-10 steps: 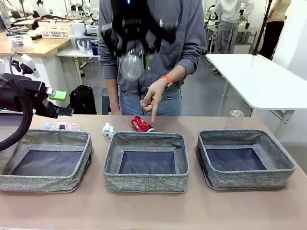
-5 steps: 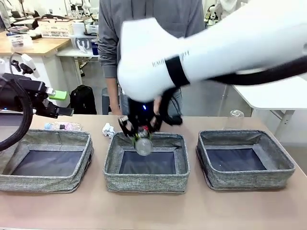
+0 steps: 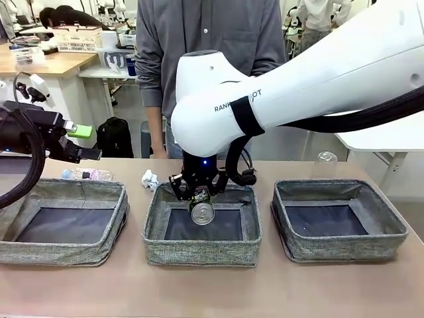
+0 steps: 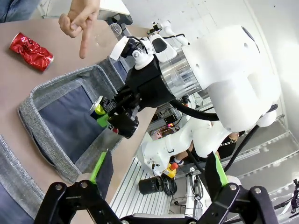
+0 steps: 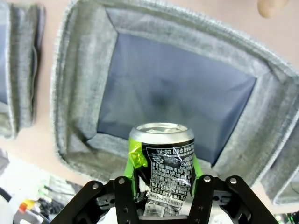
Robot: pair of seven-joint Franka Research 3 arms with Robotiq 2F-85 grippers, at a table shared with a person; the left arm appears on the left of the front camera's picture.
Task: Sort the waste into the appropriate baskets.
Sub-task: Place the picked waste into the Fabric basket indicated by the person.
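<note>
Front view: R end effector (image 3: pixel 201 197) over mid basket (image 3: pixel 202 254).
Clamped on dark can (image 3: pixel 202 212); L end effector (image 3: pixel 84 143) released, jaws wide, near left basket (image 3: pixel 63 252).

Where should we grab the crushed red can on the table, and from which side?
Across the crumpled mid-body of the crushed red can, coming straight down. It lies on its side on the table, long axis flat, so the fingers should straddle its narrow width. The person's hand points close beside it, so a side approach looks cramped.
</note>
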